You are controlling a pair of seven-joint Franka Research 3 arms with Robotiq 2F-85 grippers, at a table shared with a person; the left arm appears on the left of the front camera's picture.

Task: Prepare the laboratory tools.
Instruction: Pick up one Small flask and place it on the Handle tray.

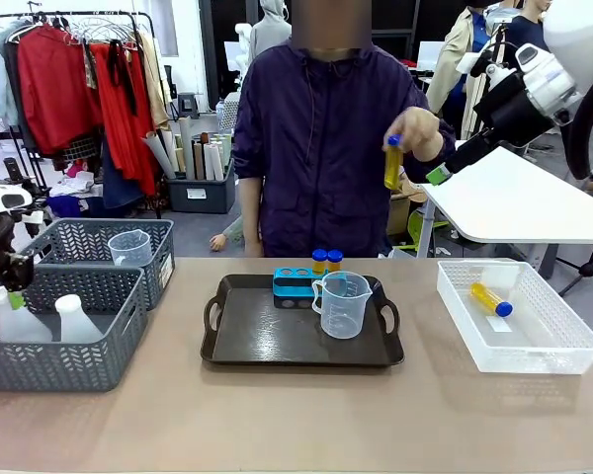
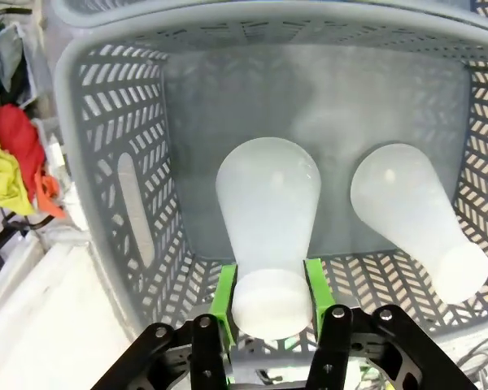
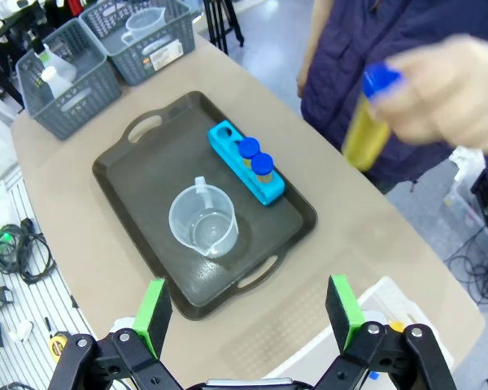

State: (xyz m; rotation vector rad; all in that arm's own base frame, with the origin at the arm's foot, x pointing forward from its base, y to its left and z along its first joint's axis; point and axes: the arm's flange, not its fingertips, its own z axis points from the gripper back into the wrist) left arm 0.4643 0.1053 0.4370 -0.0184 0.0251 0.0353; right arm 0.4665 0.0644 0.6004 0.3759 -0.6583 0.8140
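My left gripper [image 2: 268, 296] is shut on the neck of a translucent white conical flask [image 2: 268, 203] that stands in the near grey basket [image 2: 106, 203]; a second flask [image 2: 415, 211] stands beside it. At the far left of the front view are this gripper [image 1: 8, 294] and its flask [image 1: 15, 321]. On the black tray [image 1: 267, 341] a blue rack [image 1: 295, 286] holds two amber tubes [image 1: 326, 260] beside a clear beaker [image 1: 343, 304]. The person's hand holds a third tube [image 1: 393, 163] in the air. My right gripper [image 1: 440, 175] is open just right of that tube, and its own view [image 3: 248, 313] shows nothing between the fingers.
A white mesh basket [image 1: 553, 341] at the right holds another amber tube [image 1: 491, 299]. The far grey basket [image 1: 163, 247] holds a second beaker [image 1: 130, 247]. A white table [image 1: 534, 207] stands behind at the right. Bare tabletop lies in front of the tray.
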